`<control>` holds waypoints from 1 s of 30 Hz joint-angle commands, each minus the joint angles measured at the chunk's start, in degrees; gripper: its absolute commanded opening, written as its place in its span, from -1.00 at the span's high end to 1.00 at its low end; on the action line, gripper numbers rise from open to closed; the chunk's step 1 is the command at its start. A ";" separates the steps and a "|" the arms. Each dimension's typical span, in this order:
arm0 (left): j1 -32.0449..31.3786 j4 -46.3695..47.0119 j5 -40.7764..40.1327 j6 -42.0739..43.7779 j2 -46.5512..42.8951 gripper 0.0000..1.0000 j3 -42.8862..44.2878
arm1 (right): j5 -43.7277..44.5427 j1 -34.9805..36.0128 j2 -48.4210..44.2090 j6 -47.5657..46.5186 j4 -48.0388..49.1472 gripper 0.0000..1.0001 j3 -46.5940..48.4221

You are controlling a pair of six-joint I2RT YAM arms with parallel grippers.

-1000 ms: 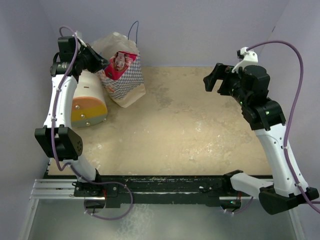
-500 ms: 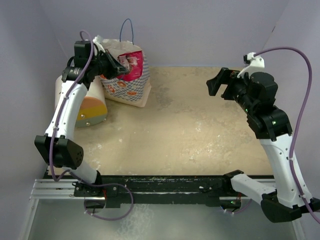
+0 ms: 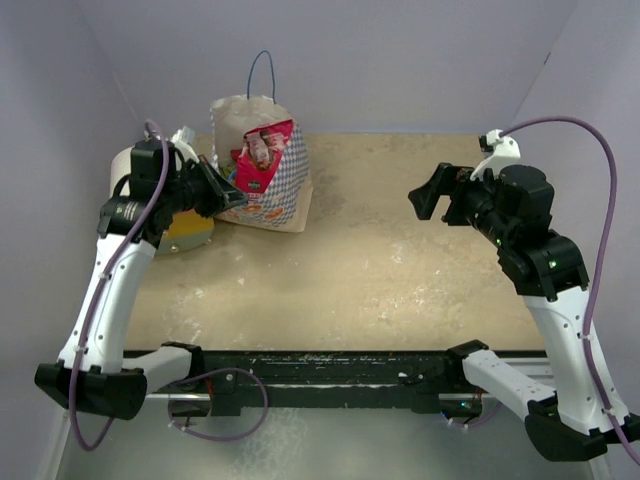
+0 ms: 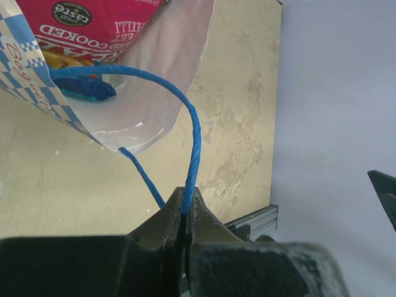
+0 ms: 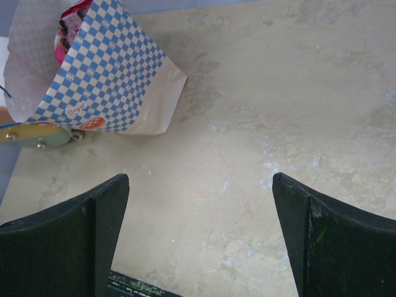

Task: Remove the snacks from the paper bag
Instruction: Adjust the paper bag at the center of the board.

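Observation:
The blue-and-white checkered paper bag (image 3: 278,185) stands tilted at the back left of the table, its mouth open upward. A pink-red snack packet (image 3: 262,150) sticks out of it; the left wrist view shows that packet (image 4: 93,25) and a blue packet (image 4: 86,88) inside the bag (image 4: 37,86). My left gripper (image 3: 222,193) is shut on the bag's thin blue cord handle (image 4: 195,142), right beside the bag. My right gripper (image 3: 432,190) is open and empty, above the table's right side. The right wrist view shows the bag (image 5: 105,86) far off at upper left.
A white-and-orange cylinder (image 3: 185,228) lies behind my left arm, against the left wall. The bag's other blue handle (image 3: 262,72) stands up against the back wall. Pale walls close the back and both sides. A black rail (image 3: 320,370) runs along the near edge.
My left gripper moved toward me with the handle in it, and the bag shifted right and stood more upright. My right gripper barely moved.

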 commanded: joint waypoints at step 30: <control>-0.72 -18.38 -7.92 10.21 -10.12 1.00 0.53 | -26.88 3.44 44.98 15.75 35.70 -0.99 19.71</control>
